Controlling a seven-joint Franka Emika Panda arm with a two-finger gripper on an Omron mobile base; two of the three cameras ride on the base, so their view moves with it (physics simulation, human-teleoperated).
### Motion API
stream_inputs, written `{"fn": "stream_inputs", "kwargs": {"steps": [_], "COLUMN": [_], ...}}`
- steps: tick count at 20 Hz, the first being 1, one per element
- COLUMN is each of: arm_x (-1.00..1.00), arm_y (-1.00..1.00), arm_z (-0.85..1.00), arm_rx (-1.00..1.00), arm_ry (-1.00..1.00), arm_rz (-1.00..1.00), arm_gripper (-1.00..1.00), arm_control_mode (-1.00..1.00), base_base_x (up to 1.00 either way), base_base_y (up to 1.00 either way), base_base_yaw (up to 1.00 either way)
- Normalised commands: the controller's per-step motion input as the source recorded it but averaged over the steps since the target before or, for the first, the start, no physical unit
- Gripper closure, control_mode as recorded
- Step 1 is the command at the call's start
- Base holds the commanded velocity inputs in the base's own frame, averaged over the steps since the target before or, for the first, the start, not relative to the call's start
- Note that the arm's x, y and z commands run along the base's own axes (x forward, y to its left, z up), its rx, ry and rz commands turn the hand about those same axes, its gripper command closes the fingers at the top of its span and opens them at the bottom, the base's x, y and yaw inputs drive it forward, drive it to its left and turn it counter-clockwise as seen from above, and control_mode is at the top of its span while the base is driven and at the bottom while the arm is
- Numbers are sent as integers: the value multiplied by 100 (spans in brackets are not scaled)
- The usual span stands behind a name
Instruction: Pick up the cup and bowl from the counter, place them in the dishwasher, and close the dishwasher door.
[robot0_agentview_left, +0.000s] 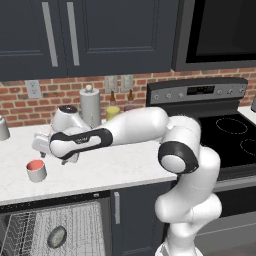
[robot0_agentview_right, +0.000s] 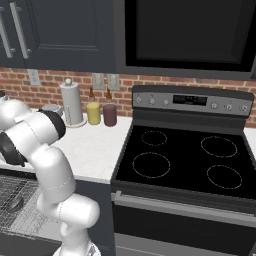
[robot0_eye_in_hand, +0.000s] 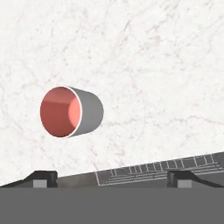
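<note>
My gripper (robot0_eye_in_hand: 112, 178) hangs over the counter (robot0_agentview_left: 120, 167), a white stone slab with faint grey veins and a thick pale edge, and its two small dark fingertips (robot0_eye_in_hand: 45, 178) stand spread wide apart with nothing between them. Just beyond the left tip sits the cup (robot0_eye_in_hand: 71, 112), a short cylinder, matte grey-white outside and smooth red inside; it stands upright on the stone near the front edge, apart from my fingers. From the left base camera the same cup (robot0_agentview_left: 36, 170) rests just below and to the left of my hand, close to the counter's lip. Under the counter the dishwasher (robot0_agentview_left: 55, 227) stands open, its grey wire rack a fine grid of thin rods, and the bowl (robot0_agentview_left: 57, 236) lies in that rack, round, shallow, dull metallic with a speckled inside, tilted on the wires. At the back of the counter, against the red brick wall, stand a tall grey paper towel roll on a holder with a round knob, a yellow jar (robot0_agentview_right: 93, 113) and a maroon jar (robot0_agentview_right: 110, 114), side by side. To the right lies the glossy black stovetop (robot0_agentview_right: 185, 162) with thin white burner rings.
</note>
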Motion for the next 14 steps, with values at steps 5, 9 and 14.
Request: {"fn": "stream_inputs", "kwargs": {"steps": [5,9,14], "arm_x": [20,28,19], "arm_y": [5,14,21], "arm_z": [-2,-23,-23], "arm_rx": [-1,-1,0], "arm_ry": [15,7,1], "arm_rz": [0,0,0], "arm_gripper": [-100,-100,-100], "arm_control_mode": [-100,-100,-100], "base_base_x": [0,0,0], "base_base_y": [0,0,0], "base_base_yaw": [0,0,0]}}
